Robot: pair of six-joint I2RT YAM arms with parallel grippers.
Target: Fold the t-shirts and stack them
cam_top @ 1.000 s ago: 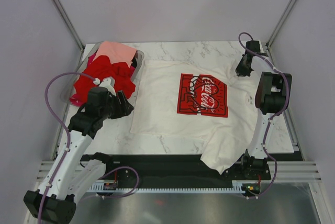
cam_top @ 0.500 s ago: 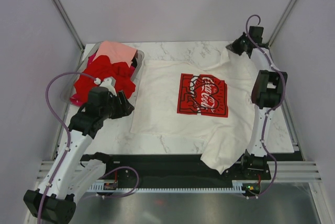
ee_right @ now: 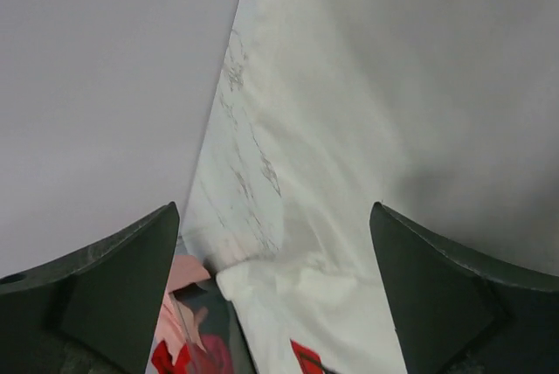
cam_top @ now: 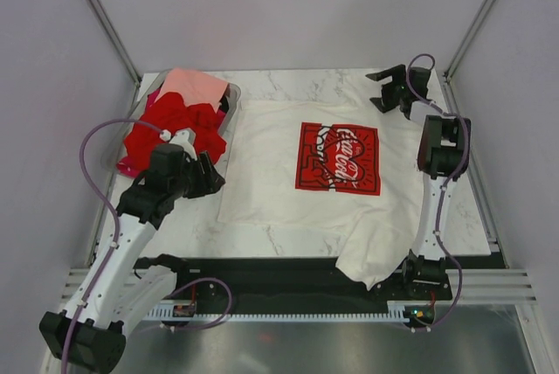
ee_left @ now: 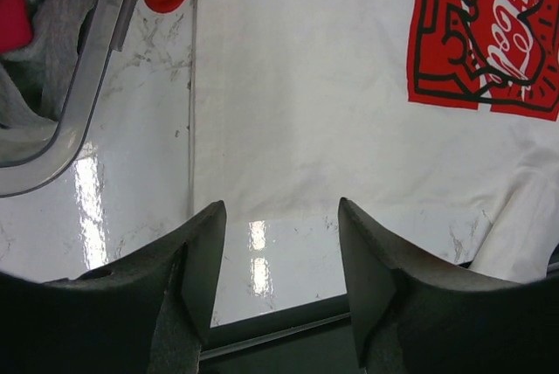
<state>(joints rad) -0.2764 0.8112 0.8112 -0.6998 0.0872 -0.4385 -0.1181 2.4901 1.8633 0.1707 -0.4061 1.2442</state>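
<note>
Where red tees (cam_top: 166, 134) heap, bin (cam_top: 234, 94) mostly hidden, pink tee (cam_top: 196, 86) half covered

The table (cam_top: 297, 86) is surfaced in a glossy, white marble-patterned finish, in which light is mirrored. The cream-white t-shirt (cam_top: 271, 164) is seen as soft, matt cloth, lightly creased, and its red print (cam_top: 339, 158) is laid flat and smooth on the weave. The red t-shirts (cam_top: 170, 134) and the salmon-pink t-shirt (cam_top: 194, 86) are likewise seen as matt, rumpled cloth. The bin (ee_left: 83, 107) is made of clear, shiny plastic. The left gripper (ee_left: 279, 225) and the right gripper (ee_right: 272, 234) are finished in matt black plastic, faintly grainy.
</note>
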